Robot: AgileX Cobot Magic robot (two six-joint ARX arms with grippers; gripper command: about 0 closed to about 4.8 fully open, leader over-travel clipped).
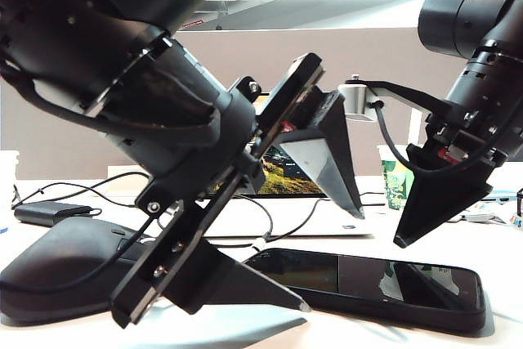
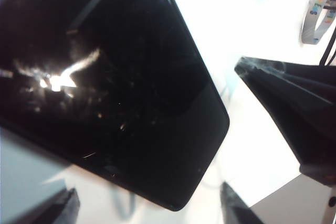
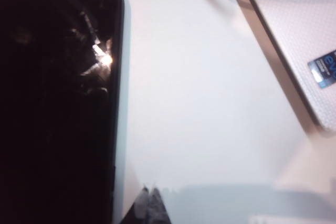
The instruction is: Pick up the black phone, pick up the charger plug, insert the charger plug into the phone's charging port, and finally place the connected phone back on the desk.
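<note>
White desk carries everything; a grey-brown partition closes off its back edge. Left arm fills the near-left of the exterior view, its left gripper spread wide and released, holding nothing: one finger tip sits low at the front edge of the desk, just at the left end of the phone, the other finger stands raised behind the phone. In the left wrist view the same gripper shows both finger tips apart with a corner of the phone between and beyond them. Right gripper comes down from the upper right, clenched, tips together and empty, hanging over bare desk beside the phone. Right wrist view puts those closed tips over bare desk just beside the phone's long edge. A black mouse rests at the front-left corner, partly behind the left arm. A laptop lies toward the back, mid-desk, behind the phone. The black phone lies flat, screen up, along the front edge right of centre. A small black power brick sits at the left edge, cable trailing. A paper cup stands at the back right. Charger plug: not identifiable among the thin black cables.
</note>
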